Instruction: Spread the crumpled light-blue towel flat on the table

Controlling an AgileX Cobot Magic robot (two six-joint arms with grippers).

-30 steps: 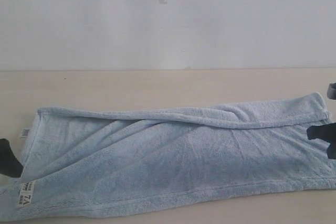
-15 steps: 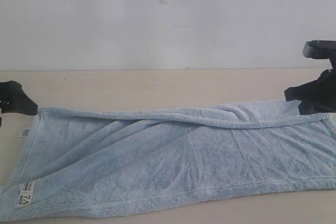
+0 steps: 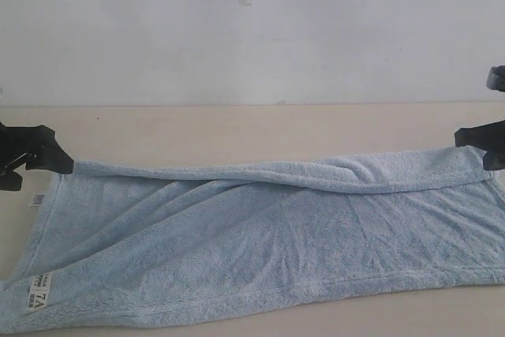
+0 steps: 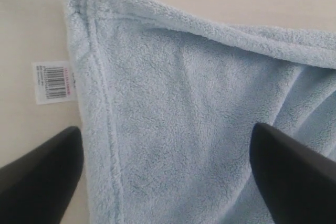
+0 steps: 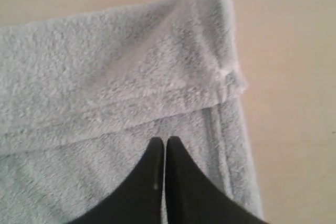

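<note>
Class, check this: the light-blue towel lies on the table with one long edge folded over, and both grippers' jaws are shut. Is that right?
No. The left gripper has its jaws wide open, as the left wrist view shows; only the right gripper is shut. The rest holds.

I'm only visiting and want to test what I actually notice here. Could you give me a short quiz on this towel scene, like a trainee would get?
1. True or false: the towel lies fully flat on the table, with no fold.
2. Which hand has its fingers spread apart? A) left hand B) right hand C) both
3. Fill in: a white ____ tag sticks out at the towel's edge by the left hand.
Key: 1 false, a long fold runs along its far side; 2 A, the right hand is shut; 3 barcode.
</note>
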